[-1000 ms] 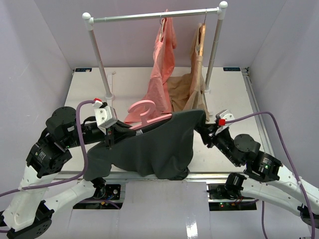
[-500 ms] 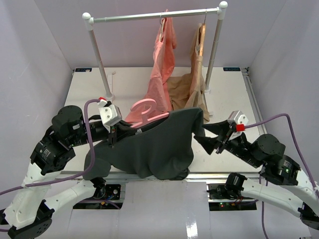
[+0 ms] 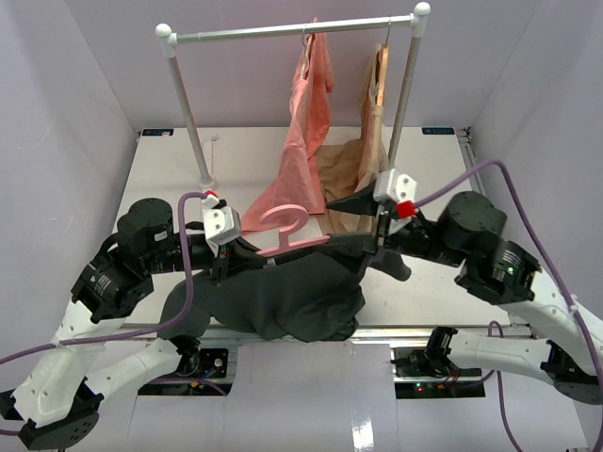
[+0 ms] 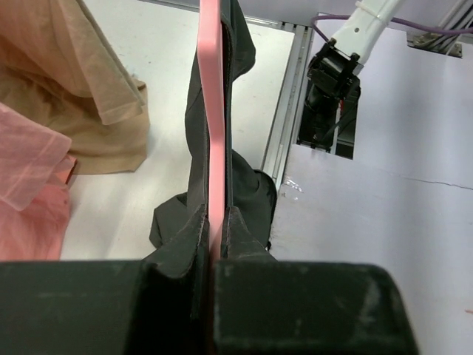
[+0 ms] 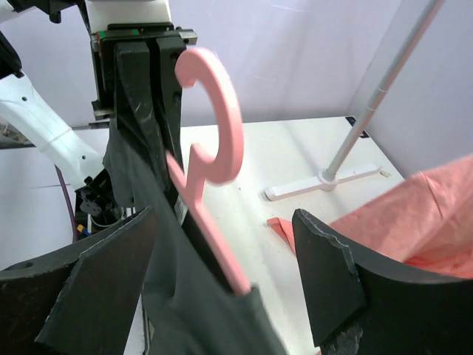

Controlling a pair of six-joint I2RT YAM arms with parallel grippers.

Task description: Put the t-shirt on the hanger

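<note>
The pink hanger [image 3: 283, 234] is held up above the table's front, hook pointing away. My left gripper [image 3: 222, 266] is shut on its left arm; in the left wrist view [image 4: 216, 214] the pink bar [image 4: 213, 111] is clamped between the fingers. The dark t-shirt [image 3: 292, 292] drapes over and below the hanger, sagging to the table's front edge. It also shows in the left wrist view [image 4: 244, 185]. My right gripper [image 3: 366, 235] is open at the hanger's right end. In the right wrist view [image 5: 225, 222] its jaws straddle the hanger [image 5: 214, 126] and the t-shirt [image 5: 199, 310] without touching.
A clothes rail [image 3: 292, 28] stands at the back on two posts. From it hang a salmon-pink garment [image 3: 306, 141] and a tan garment [image 3: 363, 165] on a wooden hanger [image 3: 381, 71]; both trail onto the table [image 3: 433, 179] behind the hanger.
My right gripper let go of the t-shirt's right corner, drew back to the right, then came up and left to the hanger's right end. The t-shirt sagged lower. My left gripper shifted slightly right.
</note>
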